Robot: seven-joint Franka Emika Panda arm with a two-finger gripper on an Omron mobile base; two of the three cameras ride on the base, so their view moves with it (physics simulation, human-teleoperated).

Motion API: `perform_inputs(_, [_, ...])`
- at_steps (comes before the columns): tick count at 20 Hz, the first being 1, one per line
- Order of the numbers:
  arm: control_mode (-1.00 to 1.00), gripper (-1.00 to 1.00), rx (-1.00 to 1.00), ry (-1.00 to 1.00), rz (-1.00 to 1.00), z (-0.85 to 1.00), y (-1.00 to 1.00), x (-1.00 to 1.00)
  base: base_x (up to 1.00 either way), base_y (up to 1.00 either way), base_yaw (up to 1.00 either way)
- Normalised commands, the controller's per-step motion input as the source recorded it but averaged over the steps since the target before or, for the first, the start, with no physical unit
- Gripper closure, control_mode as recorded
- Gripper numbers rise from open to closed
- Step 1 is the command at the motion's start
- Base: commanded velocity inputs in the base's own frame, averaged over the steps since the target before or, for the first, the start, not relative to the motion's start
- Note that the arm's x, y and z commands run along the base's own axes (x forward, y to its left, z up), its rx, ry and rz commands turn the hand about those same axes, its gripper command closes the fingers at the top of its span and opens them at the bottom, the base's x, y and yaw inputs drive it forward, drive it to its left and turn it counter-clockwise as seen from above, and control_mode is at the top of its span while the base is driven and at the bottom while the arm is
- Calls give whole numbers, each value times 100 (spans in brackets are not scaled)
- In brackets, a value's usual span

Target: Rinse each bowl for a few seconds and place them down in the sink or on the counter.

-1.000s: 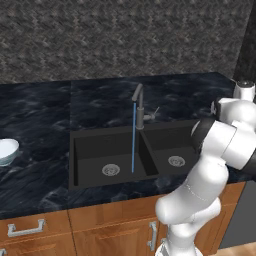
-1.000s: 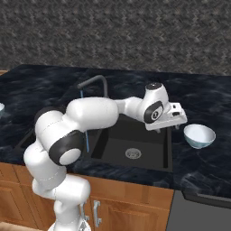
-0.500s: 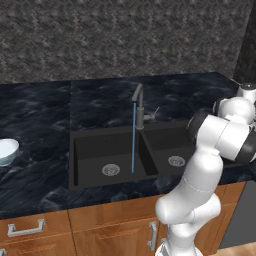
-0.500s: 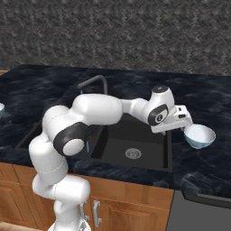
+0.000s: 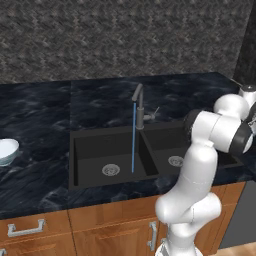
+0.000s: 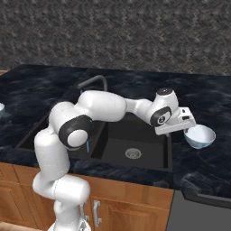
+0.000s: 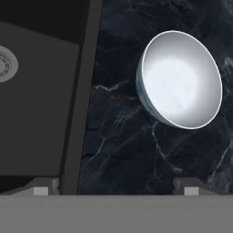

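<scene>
One white bowl [image 6: 200, 136] stands upright on the black counter [image 6: 212, 167] just right of the sink [image 6: 118, 135]. My gripper [image 6: 177, 133] hovers open and empty over the counter, close to this bowl's left rim and over the sink's right edge. In the hand view the bowl [image 7: 179, 86] lies ahead and to the right of my gripper [image 7: 116, 187], apart from both fingertips [image 7: 189, 187]. A second bowl [image 5: 6, 151] sits on the counter [image 5: 40, 175] far left of the sink [image 5: 100, 147]. Its edge [image 6: 1, 108] also peeks in at the left.
The dark gooseneck faucet [image 5: 138, 105] pours a thin blue stream of water [image 5: 133, 137] into the left basin. The right basin's silver drain [image 7: 4, 66] lies left of the sink's rim [image 7: 82, 91]. Wooden cabinets [image 5: 100, 227] run below, and a grey speckled wall [image 5: 125, 40] stands behind.
The arm has swung right across the right basin, bringing the open gripper up beside the right-hand bowl. Both bowls and the running water stay as they were.
</scene>
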Motion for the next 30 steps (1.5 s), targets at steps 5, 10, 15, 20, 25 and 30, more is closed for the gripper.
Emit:
perform_inputs(5, [-100, -100, 0, 4, 3, -20, -13, 13, 0, 0, 0])
perform_inputs(10, [-100, -100, 0, 5, 3, -18, -10, 20, 0, 0, 0])
perform_inputs(15, [-100, -100, 0, 3, 4, -13, -16, 24, 0, 0, 0])
perform_inputs(20, [-100, -100, 0, 3, 4, -13, -19, 25, 0, 0, 0])
perform_inputs(25, [-100, -100, 0, 3, 4, -17, -14, 20, 0, 0, 0])
perform_inputs(30, [-100, -100, 0, 3, 4, -16, -14, 20, 0, 0, 0])
